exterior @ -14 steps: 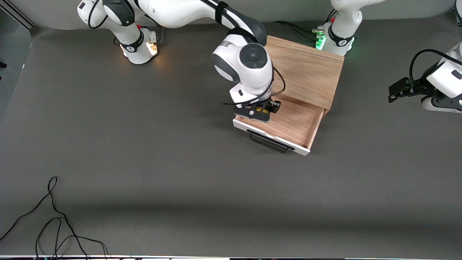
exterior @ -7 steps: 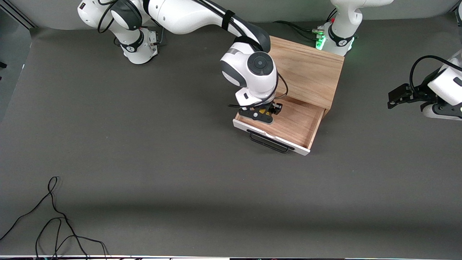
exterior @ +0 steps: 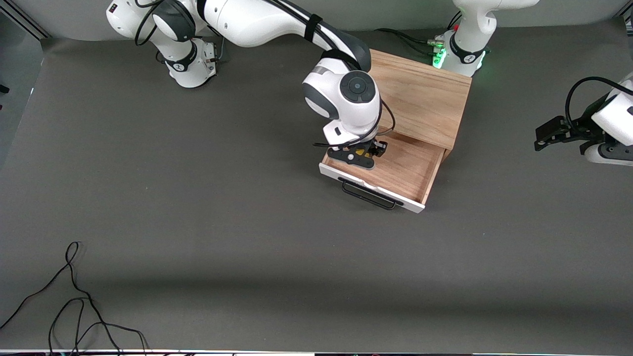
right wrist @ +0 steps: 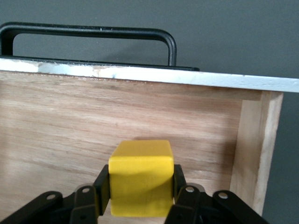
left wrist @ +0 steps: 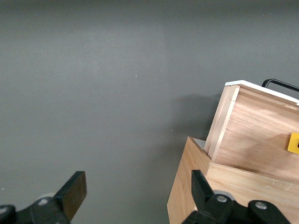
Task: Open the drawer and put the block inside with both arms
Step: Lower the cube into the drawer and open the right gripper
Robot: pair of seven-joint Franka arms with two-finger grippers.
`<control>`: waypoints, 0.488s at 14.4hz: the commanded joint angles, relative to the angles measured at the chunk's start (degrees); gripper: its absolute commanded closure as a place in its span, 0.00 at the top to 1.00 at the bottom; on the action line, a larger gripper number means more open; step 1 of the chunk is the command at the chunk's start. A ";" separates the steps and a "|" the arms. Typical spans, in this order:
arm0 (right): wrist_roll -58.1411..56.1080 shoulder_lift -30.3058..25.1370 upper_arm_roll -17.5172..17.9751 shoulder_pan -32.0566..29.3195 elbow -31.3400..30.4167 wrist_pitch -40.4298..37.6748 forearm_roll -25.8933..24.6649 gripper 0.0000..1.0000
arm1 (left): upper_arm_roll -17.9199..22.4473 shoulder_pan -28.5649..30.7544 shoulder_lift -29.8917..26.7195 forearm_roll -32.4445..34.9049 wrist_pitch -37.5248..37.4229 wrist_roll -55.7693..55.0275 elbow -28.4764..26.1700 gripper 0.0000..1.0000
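I see the dark grey table [exterior: 207,163] carrying the oak box [exterior: 423,96] by its top edge and a loose black cable [exterior: 74,306] at its bottom corner.

The box [exterior: 420,96] sits on the worktop [exterior: 198,222] near the left arm's base. Its drawer [exterior: 410,170] juts out toward the camera. The block [right wrist: 140,177] hangs over the drawer, between the right gripper's [exterior: 363,152] fingers [right wrist: 180,184].
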 commanded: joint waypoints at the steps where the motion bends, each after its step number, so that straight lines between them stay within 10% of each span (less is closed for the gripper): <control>1: 2.16 0.47 -0.28 0.56 1.11 0.67 -1.21 0.89 | -0.64 0.47 0.51 0.21 -1.15 -0.85 1.48 1.00; 7: 1.64 -0.93 -0.63 -0.05 1.55 0.24 -2.18 1.00 | -0.64 0.47 -0.36 0.65 -3.26 -0.77 1.04 1.00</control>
